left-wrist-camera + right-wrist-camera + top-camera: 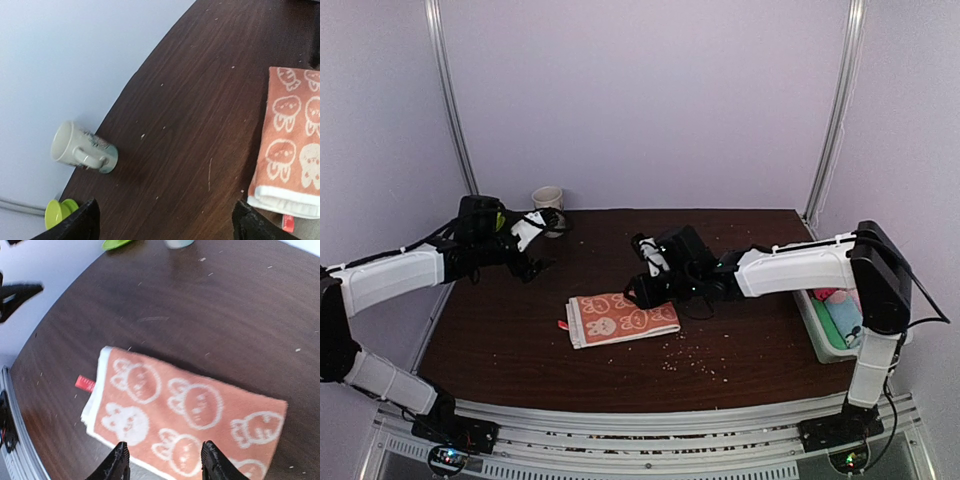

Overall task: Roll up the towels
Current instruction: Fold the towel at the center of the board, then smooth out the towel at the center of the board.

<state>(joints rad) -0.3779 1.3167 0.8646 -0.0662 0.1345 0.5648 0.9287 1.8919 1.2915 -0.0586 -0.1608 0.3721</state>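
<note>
– Dark brown wood, that table (500, 330). Where's the work on it?

– Near the middle. The orange towel (623, 318), printed with white bunny faces, lies flat and folded. Its long axis runs left to right across the table, a little tilted. A second towel I can't find in any view.

– Which arm is closer?

– The right arm (795, 268), plainly. It reaches in from the right, and the right tool (164, 445) hangs over the towel's far long edge, towards the right half. Its wrist camera looks down on the bunny print between the fingers.

– Holding anything?

– No. The jaws stand moderately apart with nothing in them (whether the tips touch the cloth, I can't tell).

– And the other one?

– The left arm (395, 275) is well apart, up at the far left corner near the mug (548, 198). The left tool (166, 202) is spread wide and has nothing in it either; the towel lies off to its right.

– So the roll starts where?

– My guess is the far long edge. The left short end carries a small red tag (85, 383).
</note>
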